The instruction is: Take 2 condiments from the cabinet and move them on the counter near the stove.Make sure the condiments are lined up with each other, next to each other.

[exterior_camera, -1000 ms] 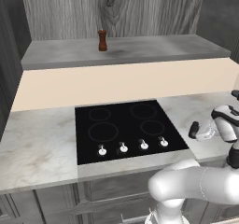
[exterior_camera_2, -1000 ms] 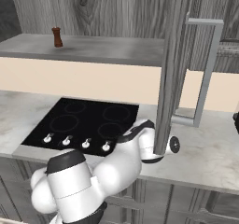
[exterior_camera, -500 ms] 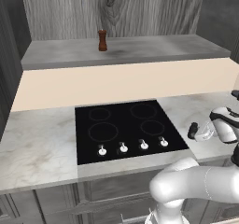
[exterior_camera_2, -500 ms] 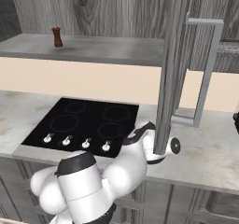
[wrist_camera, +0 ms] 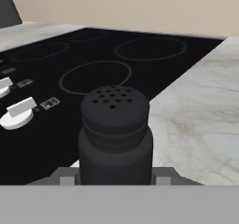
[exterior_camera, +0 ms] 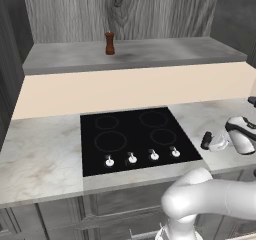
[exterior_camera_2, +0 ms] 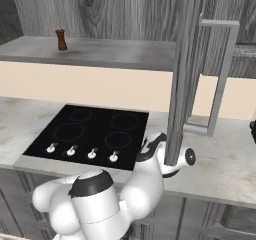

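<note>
Hand view: the black shaker [wrist_camera: 115, 136] stands upright very close to the camera, between the two finger tips, and its round top has many small holes.
Gripper: the gripper [wrist_camera: 115, 177] is clamped around the lower body of the black shaker; one grey finger tip [wrist_camera: 66, 177] shows on each side of the bottle, pressed against it.
Gripper in left base view: it is low over the counter [exterior_camera: 40, 154] at the right of the stove [exterior_camera: 135, 136], and a small dark shape [exterior_camera: 206, 140] shows at its tip, on its stove side.
Black shaker place: it is at the edge where the black glass of the stove meets the marbled counter, near the front right corner of the stove; I cannot tell if its bottom touches the surface.
Brown shaker: the reddish-brown wooden shaker [exterior_camera: 110, 43] stands upright on the grey shelf of the cabinet [exterior_camera: 150, 14], toward the left part, well apart from the black one.
Stove: four pale burner rings and four white knobs [exterior_camera: 141, 157] in a row along the front edge.
Right base view: a grey cabinet door [exterior_camera_2: 186, 69] with a metal handle [exterior_camera_2: 220, 79] stands open in front of the arm and hides a part of it.
</note>
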